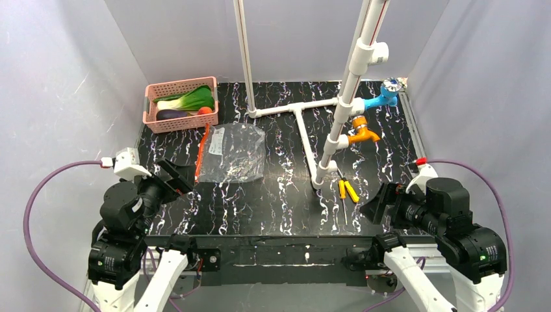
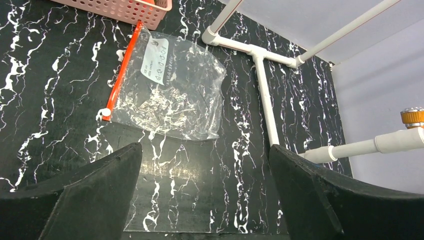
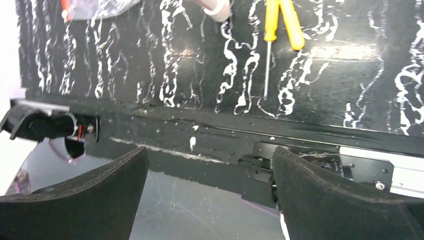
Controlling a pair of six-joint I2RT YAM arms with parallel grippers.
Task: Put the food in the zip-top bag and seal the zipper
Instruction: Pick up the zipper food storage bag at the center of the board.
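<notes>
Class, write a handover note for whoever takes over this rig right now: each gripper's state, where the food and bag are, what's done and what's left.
Left gripper: open, empty, high over the table, facing the bag.
Right gripper: open, empty, above the table's near edge.
Food: in the pink basket, far left.
Zip-top bag: lying flat and empty just in front of the basket, with its zipper along the left edge. Whether it is open cannot be told.
Done: nothing yet.
Left: put the food in the bag, then seal the zipper.
</notes>
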